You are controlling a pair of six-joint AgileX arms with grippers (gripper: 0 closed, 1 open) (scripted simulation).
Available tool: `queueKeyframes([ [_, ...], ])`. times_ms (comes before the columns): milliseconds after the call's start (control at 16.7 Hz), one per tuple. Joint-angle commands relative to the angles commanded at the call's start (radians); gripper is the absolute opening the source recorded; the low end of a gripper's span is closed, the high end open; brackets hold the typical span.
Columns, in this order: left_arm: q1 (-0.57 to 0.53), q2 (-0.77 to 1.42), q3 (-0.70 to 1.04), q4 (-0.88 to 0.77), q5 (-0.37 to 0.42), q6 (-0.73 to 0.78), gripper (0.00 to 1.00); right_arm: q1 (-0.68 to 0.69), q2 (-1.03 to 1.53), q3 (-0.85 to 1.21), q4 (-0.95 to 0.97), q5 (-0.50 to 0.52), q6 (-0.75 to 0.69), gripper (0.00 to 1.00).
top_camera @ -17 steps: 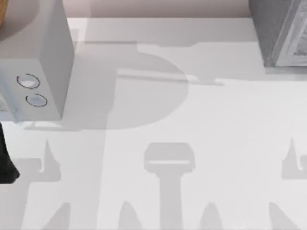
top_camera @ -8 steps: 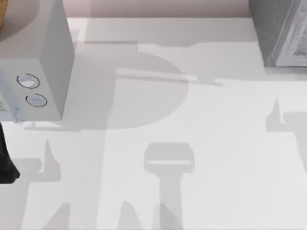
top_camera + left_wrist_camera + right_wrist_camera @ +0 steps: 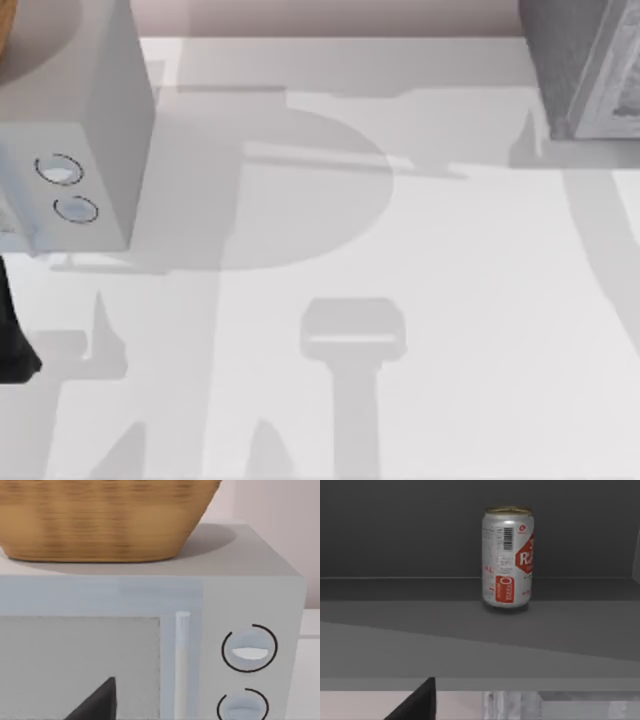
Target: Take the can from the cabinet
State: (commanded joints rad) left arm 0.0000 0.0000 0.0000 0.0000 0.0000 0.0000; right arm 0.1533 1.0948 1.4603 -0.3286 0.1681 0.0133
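Note:
The can (image 3: 507, 557), silver with red labels, stands upright on the dark floor inside the cabinet (image 3: 395, 530), straight ahead of my right wrist and some way off. A dark piece of my right gripper (image 3: 417, 702) pokes into the right wrist view, well short of the can. From above, the cabinet (image 3: 560, 60) is the dark grey speckled box at the table's far right corner, with its paler framed panel (image 3: 615, 95) beside it. A dark part of my left arm (image 3: 12, 340) sits at the table's left edge, in front of the dialled box.
A smooth light-grey box with two round dials (image 3: 90, 120) stands at the far left, and the left wrist view faces its front (image 3: 250, 650). A woven basket (image 3: 100, 520) rests on top of it. The white table (image 3: 450, 300) carries only shadows across its middle.
The right arm's shadow has slid up the table's right side, from the middle to just beside the cabinet. The left arm and the dialled box have stayed put.

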Motion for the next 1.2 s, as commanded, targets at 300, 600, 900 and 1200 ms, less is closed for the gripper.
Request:
queueKeyframes([
  [300,0.000,0.000,0.000,0.000,0.000,0.000,1.00,0.028,0.205,0.253,-0.077,0.026,0.002,1.00],
  [600,0.000,0.000,0.000,0.000,0.000,0.000,1.00,0.031,0.232,0.282,-0.089,0.029,0.002,1.00],
  [900,0.000,0.000,0.000,0.000,0.000,0.000,1.00,0.012,0.292,0.284,-0.027,0.016,0.002,1.00],
  [1200,0.000,0.000,0.000,0.000,0.000,0.000,1.00,-0.017,0.401,0.286,0.086,-0.006,0.002,1.00],
])
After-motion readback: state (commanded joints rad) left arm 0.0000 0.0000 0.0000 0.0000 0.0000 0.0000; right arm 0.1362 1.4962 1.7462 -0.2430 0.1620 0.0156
